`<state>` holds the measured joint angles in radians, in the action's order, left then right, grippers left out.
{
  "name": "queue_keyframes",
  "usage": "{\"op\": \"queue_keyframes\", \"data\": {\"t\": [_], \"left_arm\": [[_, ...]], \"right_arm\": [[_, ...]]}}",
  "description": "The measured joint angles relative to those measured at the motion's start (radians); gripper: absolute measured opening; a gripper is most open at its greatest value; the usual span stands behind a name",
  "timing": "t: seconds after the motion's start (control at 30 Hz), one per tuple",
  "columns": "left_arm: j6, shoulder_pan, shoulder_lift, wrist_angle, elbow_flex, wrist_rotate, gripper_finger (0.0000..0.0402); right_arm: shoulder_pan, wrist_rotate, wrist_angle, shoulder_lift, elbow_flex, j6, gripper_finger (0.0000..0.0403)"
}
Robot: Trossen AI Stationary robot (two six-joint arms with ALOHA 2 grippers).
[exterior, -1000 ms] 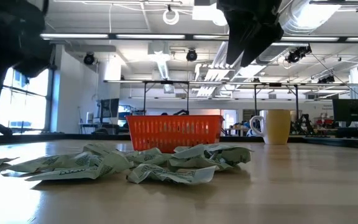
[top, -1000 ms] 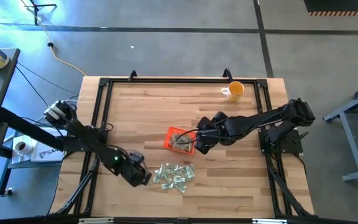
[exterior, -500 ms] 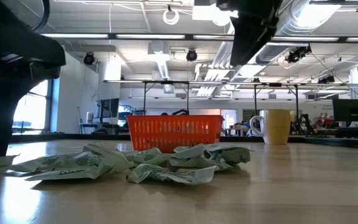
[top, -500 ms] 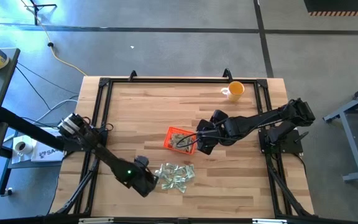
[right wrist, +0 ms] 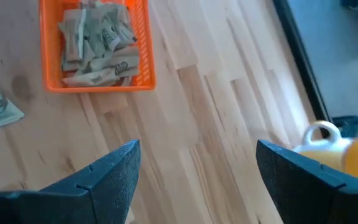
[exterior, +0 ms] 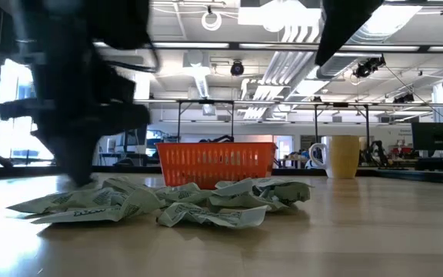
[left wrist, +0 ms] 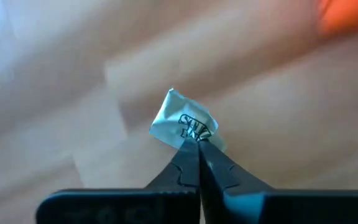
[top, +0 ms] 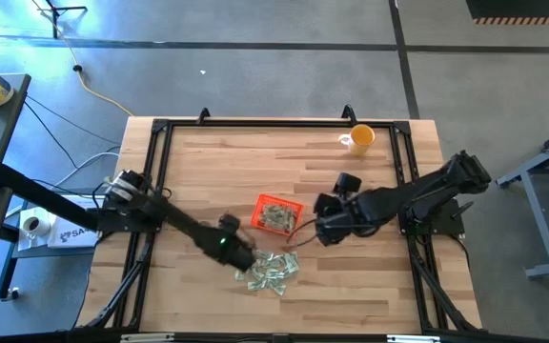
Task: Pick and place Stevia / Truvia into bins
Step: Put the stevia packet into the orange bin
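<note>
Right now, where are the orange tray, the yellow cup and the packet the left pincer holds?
orange tray [right wrist: 96, 81]: right wrist view, its near rim.
yellow cup [top: 361, 137]: high view, its body.
packet [left wrist: 179, 121]: left wrist view, its printed face.

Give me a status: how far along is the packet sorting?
Partway. Done: several packets already lie in the orange tray. In hand: the left gripper is shut on one packet, at the pile's edge nearest the tray. Left: a loose pile of packets sits on the table. The right gripper hangs open and empty beside the tray.
</note>
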<state>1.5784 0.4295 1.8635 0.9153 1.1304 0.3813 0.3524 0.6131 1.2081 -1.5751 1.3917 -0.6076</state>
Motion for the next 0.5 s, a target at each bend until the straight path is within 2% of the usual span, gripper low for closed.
{"op": "queue_keyframes", "data": {"t": [0.1, 0.2, 0.37, 0.43, 0.5], "left_arm": [[-0.144, -0.054, -0.032, 0.041, 0.101, 0.028, 0.0039], [-0.311, -0.092, -0.041, 0.089, 0.218, 0.069, 0.0022], [-0.561, -0.161, -0.047, 0.114, 0.407, 0.137, 0.002], [-0.653, -0.205, -0.045, 0.074, 0.422, 0.116, 0.0023], [-0.732, -0.257, -0.044, 0.009, 0.415, 0.032, 0.0028]], "right_arm": [[0.037, 0.029, 0.06, 0.031, 0.0, -0.076, 0.0309], [0.069, 0.056, 0.124, 0.057, 0.0, -0.156, 0.0309], [0.112, 0.07, 0.185, 0.079, 0.0, -0.257, 0.0309], [0.122, 0.057, 0.185, 0.08, 0.0, -0.271, 0.0309], [0.129, 0.042, 0.18, 0.079, 0.0, -0.281, 0.0309]]}}
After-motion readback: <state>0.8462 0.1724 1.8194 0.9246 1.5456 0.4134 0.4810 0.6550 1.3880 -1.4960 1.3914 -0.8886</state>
